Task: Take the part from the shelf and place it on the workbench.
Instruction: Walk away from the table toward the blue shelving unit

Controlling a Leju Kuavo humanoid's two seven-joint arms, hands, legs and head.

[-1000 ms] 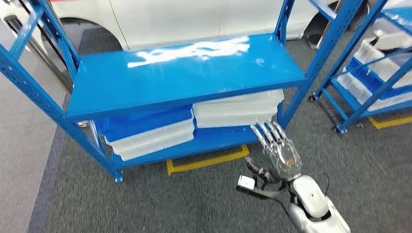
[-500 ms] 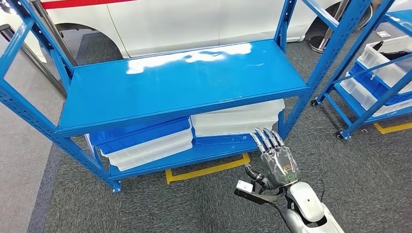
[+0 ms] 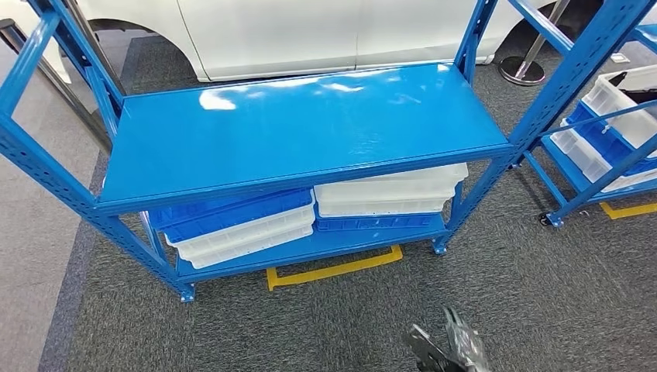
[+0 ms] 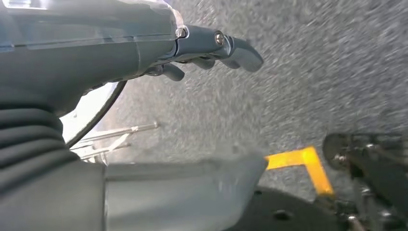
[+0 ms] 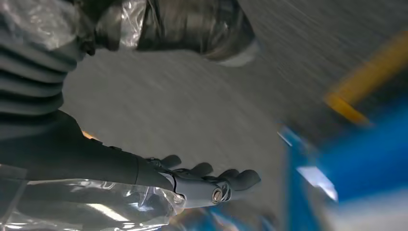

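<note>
Shelf faces you, white and blue trays stacked underneath, yellow floor tape before it; both your right hand and left hand hang empty, fingers loose.

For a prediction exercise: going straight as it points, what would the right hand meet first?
Likely the blue shelf, near its lower front edge; only carpet separates it from the right hand. Depth unclear.

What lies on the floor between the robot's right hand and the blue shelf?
In the head view, bare grey carpet lies between the right hand and the blue shelf, plus a yellow floor marking at the shelf's foot.
</note>
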